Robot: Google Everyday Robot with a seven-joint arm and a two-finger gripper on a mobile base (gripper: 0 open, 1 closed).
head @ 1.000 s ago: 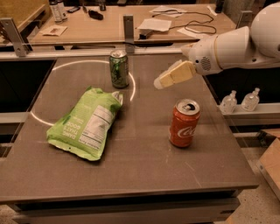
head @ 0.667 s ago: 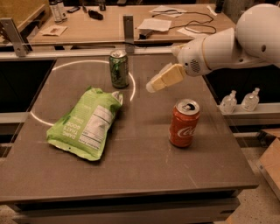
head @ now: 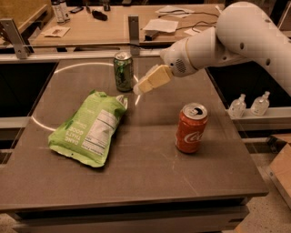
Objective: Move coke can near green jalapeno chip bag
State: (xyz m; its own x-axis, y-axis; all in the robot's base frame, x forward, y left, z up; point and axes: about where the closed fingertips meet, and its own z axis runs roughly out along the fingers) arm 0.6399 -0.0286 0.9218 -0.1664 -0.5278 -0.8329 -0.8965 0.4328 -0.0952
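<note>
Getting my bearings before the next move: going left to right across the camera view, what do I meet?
green jalapeno chip bag → dark green soda can → gripper, in the air just right of that can → coke can → two small clear bottles beyond the table's right edge.

Arm [head: 245,32] cropped by right edge, upper right of frame. Gripper [head: 141,86] at centre, just right of dark green can [head: 123,70]. Label print on green jalapeno chip bag [head: 88,129] too small to be read. Coke can [head: 191,129] script partly turned away. Bottles [head: 59,10], upper left, cropped by top edge.
</note>
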